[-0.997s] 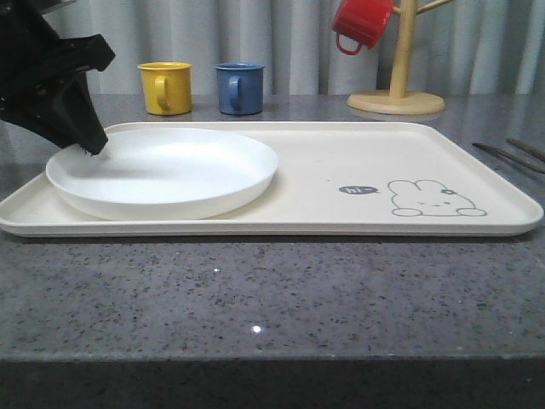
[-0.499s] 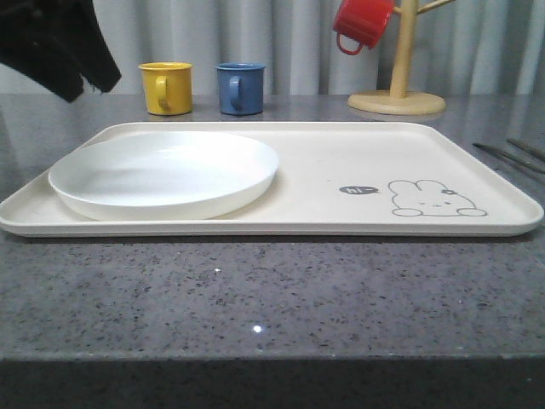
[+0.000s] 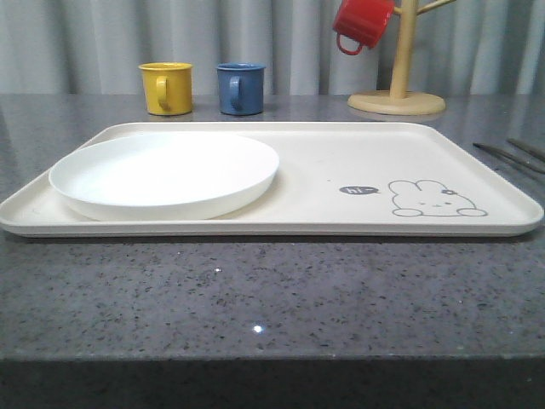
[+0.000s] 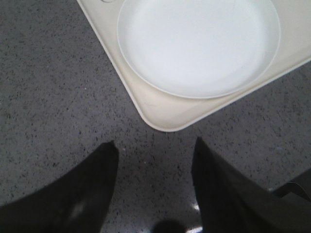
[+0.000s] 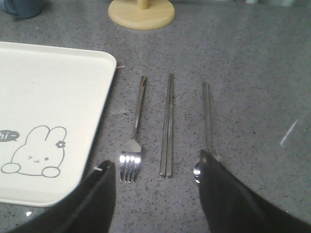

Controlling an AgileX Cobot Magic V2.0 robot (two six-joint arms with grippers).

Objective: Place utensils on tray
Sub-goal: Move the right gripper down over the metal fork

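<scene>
The cream tray (image 3: 341,153) with the rabbit drawing lies across the grey counter, and the white plate (image 3: 166,175) rests on its left half. Right of the tray, the fork (image 5: 136,121), the chopsticks (image 5: 168,124) and the spoon (image 5: 206,116) lie side by side on the counter. My right gripper (image 5: 156,157) hangs open just short of their near ends, holding nothing; one finger hides part of the spoon's bowl. My left gripper (image 4: 155,141) is open and empty over bare counter, beside the tray corner (image 4: 160,114) that carries the plate (image 4: 199,43).
A yellow mug (image 3: 166,87) and a blue mug (image 3: 239,87) stand behind the tray. A red mug (image 3: 362,24) hangs on the wooden mug stand (image 3: 397,102) at the back right. Bare counter runs along the front of the tray.
My left arm has lifted away from the plate's left rim and gone up and out of the front view. The plate and tray have stayed put.
</scene>
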